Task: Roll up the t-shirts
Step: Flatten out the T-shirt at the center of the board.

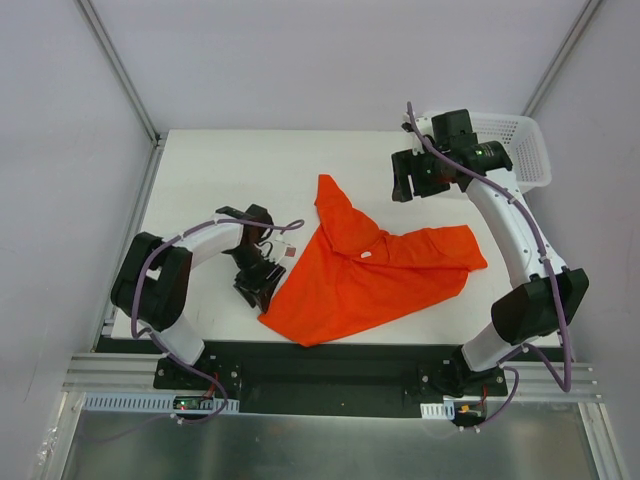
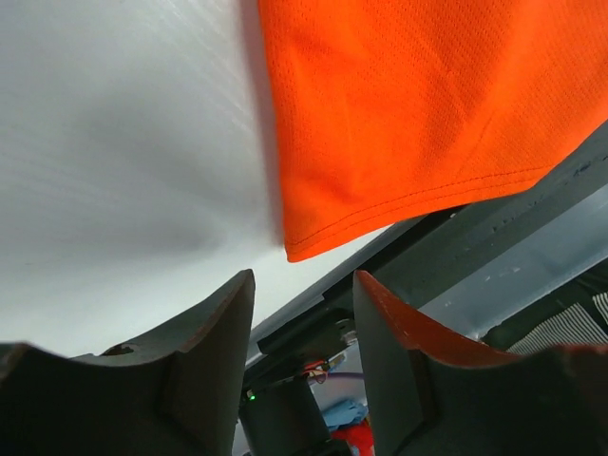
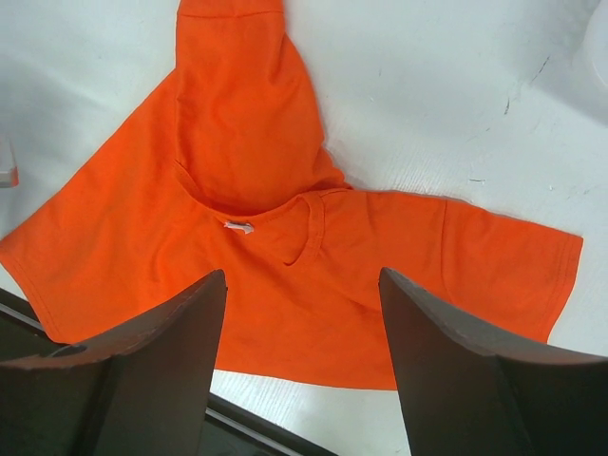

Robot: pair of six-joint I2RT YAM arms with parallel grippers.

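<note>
On white table (image 1: pixel 200 170), rumpled orange t-shirt (image 1: pixel 370 275), left tool (image 2: pixel 304 277), right tool (image 3: pixel 302 275) both spread empty, grey walls (image 1: pixel 300 60)

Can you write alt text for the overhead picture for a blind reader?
A bright orange-red fabric t-shirt lies unrolled on a white table. The left gripper sits by its hem corner, the right gripper hangs beyond it; a white mesh basket stands far right.

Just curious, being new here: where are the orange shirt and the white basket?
orange shirt (image 1: pixel 370 280), top view, middle of the cloth.
white basket (image 1: pixel 532 150), top view, its right mesh wall.
</note>
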